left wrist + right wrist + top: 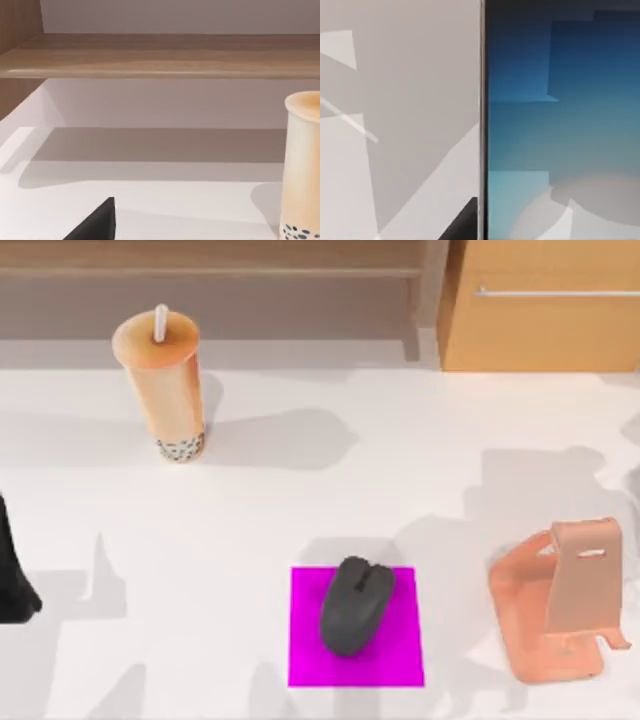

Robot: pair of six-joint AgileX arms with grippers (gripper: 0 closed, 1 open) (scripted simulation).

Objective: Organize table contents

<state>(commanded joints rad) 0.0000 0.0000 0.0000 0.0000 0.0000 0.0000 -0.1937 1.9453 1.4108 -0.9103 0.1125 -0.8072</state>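
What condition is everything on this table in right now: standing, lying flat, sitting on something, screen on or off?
Bubble-tea cup: upright, straw in its lid, on the table.
Mouse: lying on the mat.
Magenta mat: flat on the table.
Phone stand: standing, holding nothing.
Smartphone: blue screen lit, close under the right wrist camera.
Cabinet: front closed.

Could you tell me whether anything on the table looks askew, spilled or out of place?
Nothing stands out. The bubble-tea cup stands upright, the mouse rests on the magenta mat, and the phone stand sits empty at the right.
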